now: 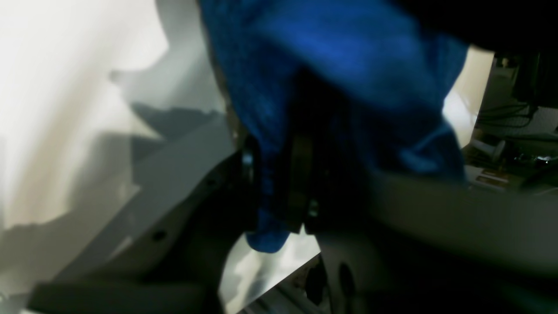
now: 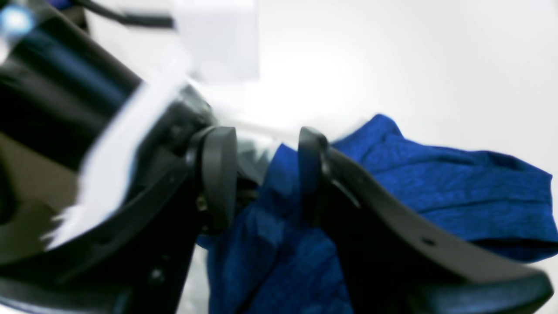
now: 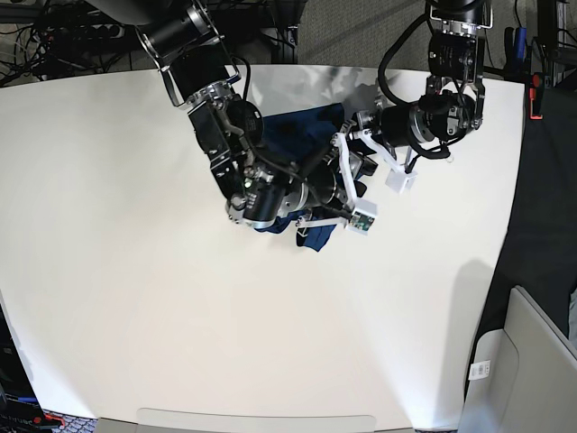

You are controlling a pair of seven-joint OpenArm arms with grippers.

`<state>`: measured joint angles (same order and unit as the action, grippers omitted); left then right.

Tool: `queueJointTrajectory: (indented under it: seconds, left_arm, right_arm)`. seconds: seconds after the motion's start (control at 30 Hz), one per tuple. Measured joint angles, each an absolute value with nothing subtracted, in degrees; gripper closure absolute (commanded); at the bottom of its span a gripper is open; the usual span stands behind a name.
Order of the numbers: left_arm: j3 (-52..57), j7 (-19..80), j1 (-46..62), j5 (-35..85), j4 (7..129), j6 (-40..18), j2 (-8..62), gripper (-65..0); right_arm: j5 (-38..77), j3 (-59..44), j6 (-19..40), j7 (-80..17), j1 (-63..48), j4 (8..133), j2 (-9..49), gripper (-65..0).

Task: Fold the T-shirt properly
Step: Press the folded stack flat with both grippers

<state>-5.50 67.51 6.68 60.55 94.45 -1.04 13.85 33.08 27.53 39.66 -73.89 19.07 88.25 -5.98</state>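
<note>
Item: T-shirt [image 3: 302, 135], bunched. My left gripper [image 1: 301, 192] clamps fold; right gripper [image 2: 266, 174] parted, cloth between, unpinched. Risk: both hands crowded; tangle, fabric slipping from right.

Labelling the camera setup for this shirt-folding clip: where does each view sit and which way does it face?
Left wrist: on the left arm, looking along the left hand into the bunched shirt; blurred fingers show.
Right wrist: on the right arm, looking past the right hand, fingers apart around blue cloth.
Base: overhead, looking down on the white table; both arms meet mid-table.
Shared: all three see the shirt.
</note>
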Motion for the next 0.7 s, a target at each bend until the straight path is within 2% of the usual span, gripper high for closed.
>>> queueJointTrajectory:
  seconds: [0.2, 0.4, 0.53, 0.7]
  left_arm:
    - [-3.6, 67.5, 6.4, 60.6, 94.5, -1.1, 13.6, -5.1]
    - [-0.4, 67.3, 6.4, 60.6, 94.6, -1.0, 13.9, -5.1]
    - [-0.4, 67.5, 6.5, 60.7, 96.7, -1.0, 13.8, -6.0]
    - [-0.4, 67.5, 6.5, 60.5, 97.0, -1.0, 13.8, -18.5]
  right_arm:
    - [36.3, 20.3, 39.7, -73.9, 18.6, 88.8, -4.2, -23.9]
    - [41.1, 9.6, 39.7, -73.7, 18.0, 91.7, 0.1, -23.9]
    - [40.2, 7.2, 39.6, -74.1, 16.8, 92.9, 3.5, -23.8]
    - [35.8, 9.4, 39.7, -73.9, 14.6, 93.2, 3.2, -23.8]
